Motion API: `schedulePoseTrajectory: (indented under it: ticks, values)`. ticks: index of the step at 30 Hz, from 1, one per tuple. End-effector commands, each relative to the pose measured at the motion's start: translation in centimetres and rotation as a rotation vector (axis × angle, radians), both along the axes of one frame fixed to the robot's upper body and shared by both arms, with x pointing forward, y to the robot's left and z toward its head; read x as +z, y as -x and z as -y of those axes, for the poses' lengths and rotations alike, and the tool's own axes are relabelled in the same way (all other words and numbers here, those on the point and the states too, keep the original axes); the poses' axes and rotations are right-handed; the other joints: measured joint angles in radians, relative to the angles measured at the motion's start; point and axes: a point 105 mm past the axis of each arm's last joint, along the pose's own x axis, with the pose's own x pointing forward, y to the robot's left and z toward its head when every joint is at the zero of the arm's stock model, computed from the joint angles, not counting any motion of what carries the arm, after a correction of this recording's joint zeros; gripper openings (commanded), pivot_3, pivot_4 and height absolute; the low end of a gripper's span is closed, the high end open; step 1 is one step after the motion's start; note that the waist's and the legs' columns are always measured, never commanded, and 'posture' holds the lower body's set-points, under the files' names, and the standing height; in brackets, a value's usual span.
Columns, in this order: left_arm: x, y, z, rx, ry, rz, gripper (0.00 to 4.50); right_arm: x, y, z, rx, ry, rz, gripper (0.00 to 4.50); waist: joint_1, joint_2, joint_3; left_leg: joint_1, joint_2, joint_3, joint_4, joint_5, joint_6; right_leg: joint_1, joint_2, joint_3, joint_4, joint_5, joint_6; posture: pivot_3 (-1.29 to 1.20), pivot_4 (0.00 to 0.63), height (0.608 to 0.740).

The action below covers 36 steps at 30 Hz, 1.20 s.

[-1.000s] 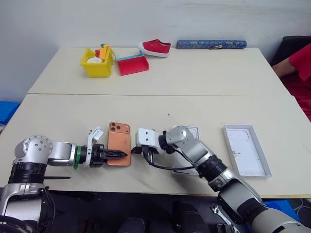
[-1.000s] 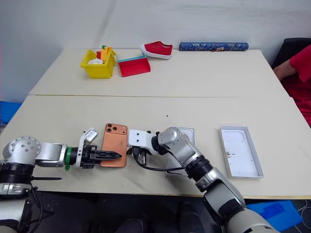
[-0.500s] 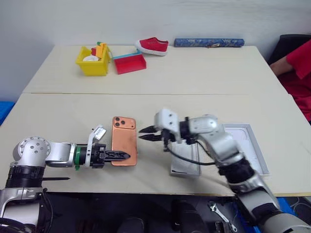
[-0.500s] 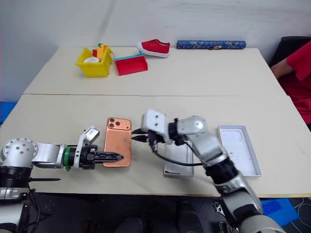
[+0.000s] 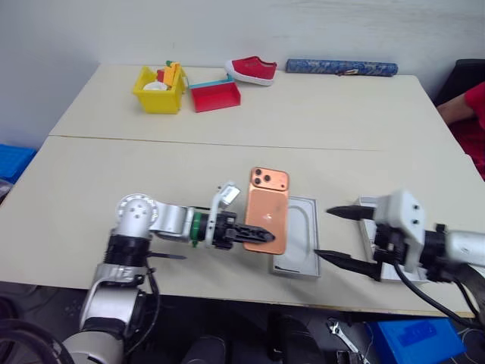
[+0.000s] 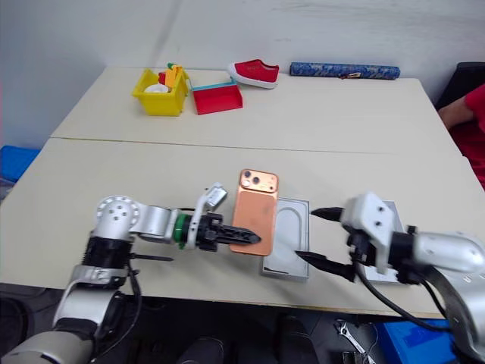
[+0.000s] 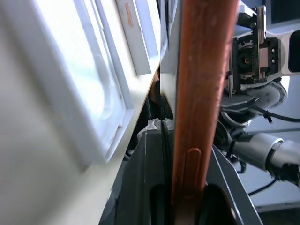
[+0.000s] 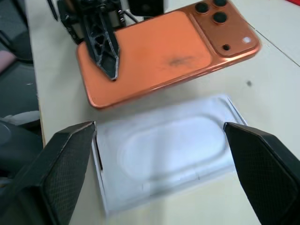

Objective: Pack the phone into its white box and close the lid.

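Mid-carry over the table (image 5: 151, 167), just beside the white insert (image 5: 301, 246) with oval recess. Phone (image 5: 269, 205) clamped near its lower end in left gripper (image 5: 258, 235); right gripper (image 5: 333, 236) spread wide, empty. Next, likely: level, align, lower gently.

Two cream tables (image 5: 318, 121) stand edge to edge before a plain white wall (image 5: 227, 30). Far beyond the fingers, the rear table carries a yellow bin (image 5: 158, 89), red tray (image 5: 214, 95), red shoe (image 5: 255, 70) and blue patterned roll (image 5: 341, 67).
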Motion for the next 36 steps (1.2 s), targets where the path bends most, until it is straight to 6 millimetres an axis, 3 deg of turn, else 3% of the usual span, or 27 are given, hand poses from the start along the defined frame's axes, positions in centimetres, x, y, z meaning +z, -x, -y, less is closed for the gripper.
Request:
schedulePoseTrajectory:
  ticks: [1, 13, 28, 30, 36]
  values:
    - [0.1, -0.1, 1.2, -0.014, -0.015, 0.004, 0.11, 1.2, 0.9, 0.1, -0.017, 0.018, 0.057, 4.50, -0.001, -0.001, 0.000, 0.000, 0.000, 0.000, 0.000, 0.000, 0.000, 0.000, 0.000, 0.000, 0.000, 0.000, 0.000, 0.00, 0.150, 0.740]
    - [-1.0, 0.6, 4.8, -0.047, -0.035, -0.048, 0.11, 1.0, 1.2, -0.3, -0.063, 0.004, 0.065, 4.50, 0.020, -0.002, 0.001, 0.001, 0.000, 0.001, 0.000, 0.000, 0.000, 0.000, 0.000, 0.001, 0.000, 0.000, 0.000, 0.00, 0.150, 0.740]
    - [-1.7, -0.2, 6.1, 0.002, -0.056, -0.114, 0.11, 0.4, 1.1, -0.1, -0.081, 0.019, 0.064, 4.50, 0.030, -0.002, 0.001, 0.002, 0.000, 0.001, 0.000, 0.000, -0.001, 0.001, 0.000, 0.001, -0.001, 0.000, 0.000, 0.00, 0.150, 0.740]
    - [-1.7, 0.0, 6.1, -0.012, -0.055, -0.120, 0.85, 0.4, 1.1, -0.1, -0.083, 0.019, 0.064, 4.50, 0.030, -0.003, 0.002, 0.002, 0.000, 0.001, 0.000, 0.000, -0.001, 0.001, 0.000, 0.001, 0.000, 0.000, 0.000, 0.00, 0.150, 0.740]
    - [-1.5, 0.5, 6.1, -0.051, -0.053, -0.106, 2.49, 0.3, 1.1, 0.1, -0.089, 0.018, 0.065, 4.50, 0.033, -0.003, 0.002, 0.003, 0.000, 0.001, 0.000, 0.000, -0.001, 0.001, 0.000, 0.001, 0.000, 0.000, 0.000, 0.00, 0.150, 0.740]
